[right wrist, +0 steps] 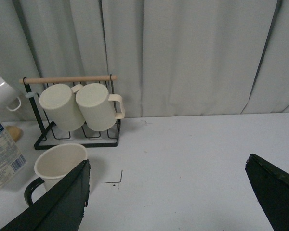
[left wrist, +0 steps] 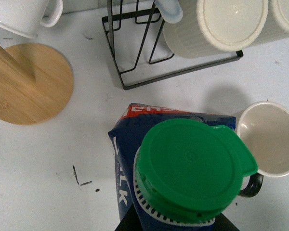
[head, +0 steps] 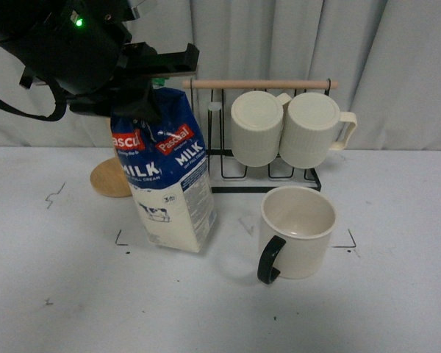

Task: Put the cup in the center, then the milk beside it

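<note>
The milk, a blue and cream carton with red labels, stands tilted on the white table left of the cup. My left gripper is shut on its top; the left wrist view looks down on its green cap. The cup, a wide cream mug with a black handle toward me, stands upright to the right of the carton; it also shows in the left wrist view and right wrist view. My right gripper is open and empty over bare table right of the cup.
A black wire rack with a wooden bar holds two ribbed cream mugs behind the cup. A round bamboo base sits behind the carton, with a small white mug above it. Grey curtain behind. Corner marks on the table.
</note>
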Controlling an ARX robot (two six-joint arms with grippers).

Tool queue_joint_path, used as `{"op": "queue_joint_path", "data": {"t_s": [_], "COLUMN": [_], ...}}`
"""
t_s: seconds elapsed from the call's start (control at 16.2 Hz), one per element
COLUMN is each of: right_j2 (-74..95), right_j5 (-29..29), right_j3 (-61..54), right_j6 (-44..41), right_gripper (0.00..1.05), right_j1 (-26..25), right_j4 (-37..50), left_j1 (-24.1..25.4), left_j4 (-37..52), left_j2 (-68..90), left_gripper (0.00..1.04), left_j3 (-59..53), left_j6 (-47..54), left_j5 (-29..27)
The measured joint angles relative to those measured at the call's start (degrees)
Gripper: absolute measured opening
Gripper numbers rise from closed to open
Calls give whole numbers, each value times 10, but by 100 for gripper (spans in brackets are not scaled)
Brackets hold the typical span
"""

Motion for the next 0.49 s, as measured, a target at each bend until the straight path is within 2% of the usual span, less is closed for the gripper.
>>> {"op": "queue_joint_path", "data": {"t_s": [0.25, 0.49], "right_j2": [0, 0], "right_j5": [0, 0], "right_j3": [0, 0], "right_j6": [0, 0], "right_gripper": [98, 98], "right_j1": [0, 0], "right_j4": [0, 0], "left_j1": [-21, -50], "left_j4": [5, 13], "left_j2": [2, 19], "left_gripper": [5, 5], "left_j3": [1, 1], "left_j6": [-9, -23], "left_j5": [-41, -50]}}
